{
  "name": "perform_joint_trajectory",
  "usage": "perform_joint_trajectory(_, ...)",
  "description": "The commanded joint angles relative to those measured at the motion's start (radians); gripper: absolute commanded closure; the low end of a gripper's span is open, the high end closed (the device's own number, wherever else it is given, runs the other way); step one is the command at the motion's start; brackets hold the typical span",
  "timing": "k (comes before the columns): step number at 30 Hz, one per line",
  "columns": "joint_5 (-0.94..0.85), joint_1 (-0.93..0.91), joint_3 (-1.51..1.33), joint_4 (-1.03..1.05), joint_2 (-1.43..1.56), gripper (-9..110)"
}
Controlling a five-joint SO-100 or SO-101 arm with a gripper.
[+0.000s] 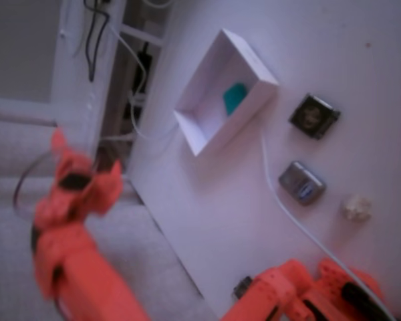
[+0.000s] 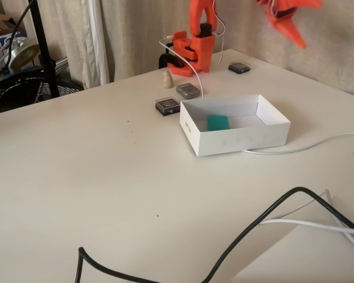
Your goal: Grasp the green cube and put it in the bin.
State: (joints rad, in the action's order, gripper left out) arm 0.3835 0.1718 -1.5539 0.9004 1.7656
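1 green cube (image 2: 218,122) lies inside the 1 bin (image 2: 236,140), well below the raised, empty pincer (image 2: 295,32), whose jaws stand apart, with 3 small gadgets (image 2: 187,90) near the bin.

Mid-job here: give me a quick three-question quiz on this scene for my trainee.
1. True or false: the cube lies inside the bin.
2. Is the gripper A) holding the cube, B) raised above the table, empty, C) resting in the bin?
3. In a fixed view, what runs along the table beside the bin: a white ____?

Key: 1 true; 2 B; 3 cable.
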Motion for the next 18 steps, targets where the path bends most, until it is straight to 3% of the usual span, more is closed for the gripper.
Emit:
perform_joint_trajectory(1,-0.008,0.091,-0.138,-0.015,0.186,50)
perform_joint_trajectory(18,-0.037,0.069,-1.164,-0.025,1.069,51)
